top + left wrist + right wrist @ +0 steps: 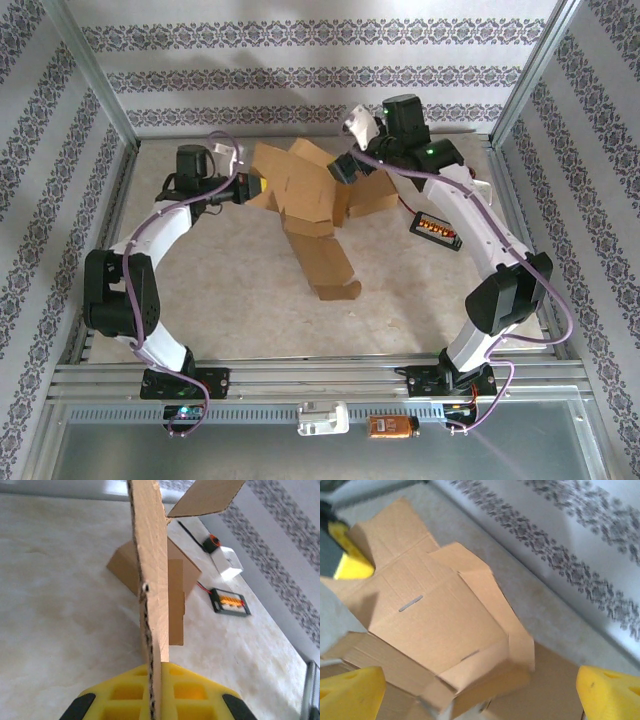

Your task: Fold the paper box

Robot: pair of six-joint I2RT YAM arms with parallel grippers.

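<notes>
Brown cardboard box (312, 200), partly unfolded, at the far middle of the table (230, 300), between the two grippers. One long flap (328, 268) stretches from it toward the near edge.

Left gripper (250, 188): closed on a panel at the box's left edge. In the left wrist view this panel (154, 580) stands upright and edge-on, clamped between the yellow fingers (125, 692) of the gripper (155, 700). More of the box lies on the table behind it, and a second flap (205, 497) angles upward at the top.

Right gripper (345, 168): over the box's right side, jaws spread wide, gripping nothing. In the right wrist view its yellow fingers (609, 690) sit at the two lower corners. The gripper (480, 695) is above the box (440, 620), whose broad panel bears two narrow slots. Whether either finger touches the cardboard cannot be told. A yellow pad of the left gripper (351, 562) shows at the box's far corner.

A small black device (437, 228) with orange parts and a red wire lies on the table just right of the box; it also shows in the left wrist view (230, 601).
</notes>
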